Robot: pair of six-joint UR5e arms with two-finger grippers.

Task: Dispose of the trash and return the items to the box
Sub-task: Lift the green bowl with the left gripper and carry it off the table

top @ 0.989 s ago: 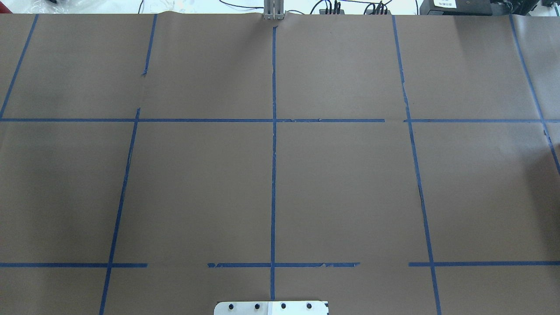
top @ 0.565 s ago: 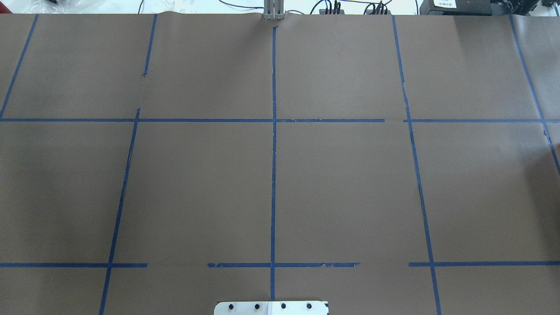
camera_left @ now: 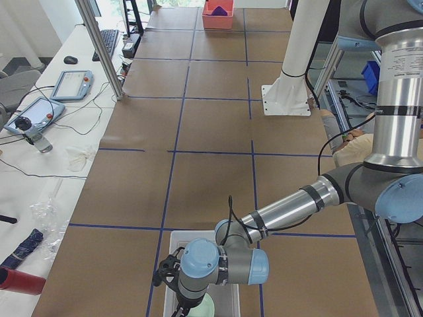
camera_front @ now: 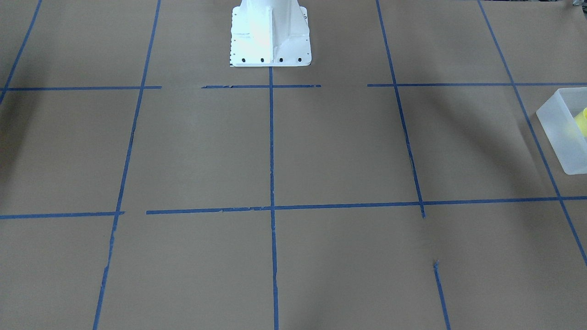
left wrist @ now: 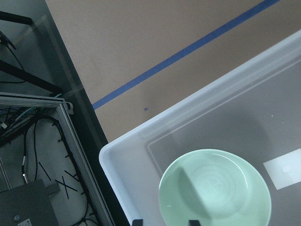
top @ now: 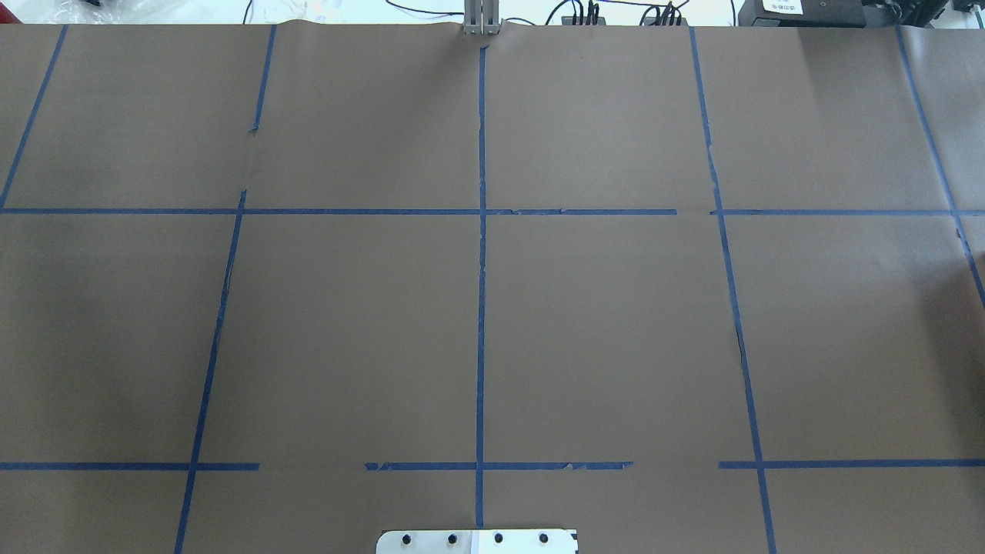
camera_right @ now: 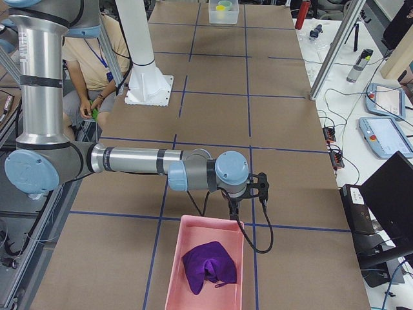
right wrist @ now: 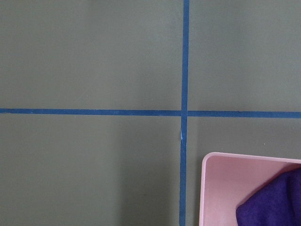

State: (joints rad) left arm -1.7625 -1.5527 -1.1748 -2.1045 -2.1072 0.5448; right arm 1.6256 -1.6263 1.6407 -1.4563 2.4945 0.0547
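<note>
Nothing's moved in the overhead view since a second ago. It's the same brown paper-covered tabletop (top: 346, 331) with its blue tape grid (top: 481, 308), and no arms or task things in it.

The other cameras fill that in. The front-facing one catches the translucent frosted-white rectangular plastic bin (camera_front: 557, 133) at its right edge, with a bit of the small yellow plastic cup (camera_front: 582, 121) inside, plus the white metal robot base (camera_front: 269, 32) up top. The left wrist cam looks straight down into that bin, and the pale mint-green round plastic bowl (left wrist: 214, 188) sits upright on its floor. So both items are in the box.

Side view from the left: the left arm's forearm reaches out to the near end of the tabletop, wrist bent down over the bin. The left claw (left wrist: 164, 222) hangs above the bowl, tips apart, nothing between them.

Side view from the right: the right arm's forearm lies roughly level, wrist turned down at the far rim of a pink plastic tray (camera_right: 213, 232) holding a crumpled purple cloth (camera_right: 208, 265). The right claw (camera_right: 233, 210) shows only there, so I can't tell if it's open or closed.
</note>
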